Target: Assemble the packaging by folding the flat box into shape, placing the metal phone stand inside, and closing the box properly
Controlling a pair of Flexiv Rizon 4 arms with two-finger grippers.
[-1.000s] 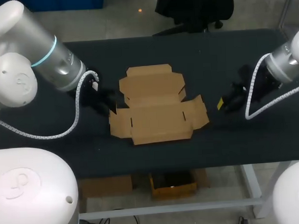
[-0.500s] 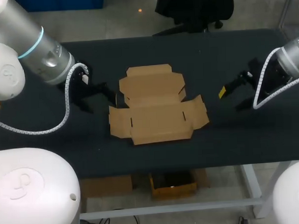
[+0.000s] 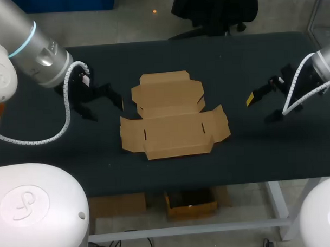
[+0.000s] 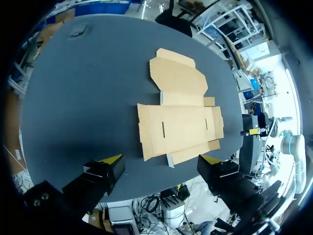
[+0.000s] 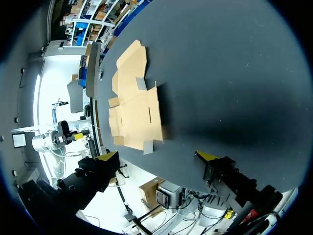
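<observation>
Left arm [image 3: 40, 52], right arm [image 3: 325, 63] drawn outward; jaws wide, empty; flat box [image 3: 173, 115] between.

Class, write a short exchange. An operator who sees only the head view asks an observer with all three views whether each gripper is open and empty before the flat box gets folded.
Operator: From above, the left gripper is just a dark shape beside the box. Is it open?
Observer: Yes. In its own wrist view the left gripper is wide open with nothing between its fingers, and the flat box lies ahead of it.
Operator: And the right one? I can make out only one yellow tip.
Observer: The right wrist view shows both tips. The right gripper is open and empty, and it is apart from the box.
</observation>
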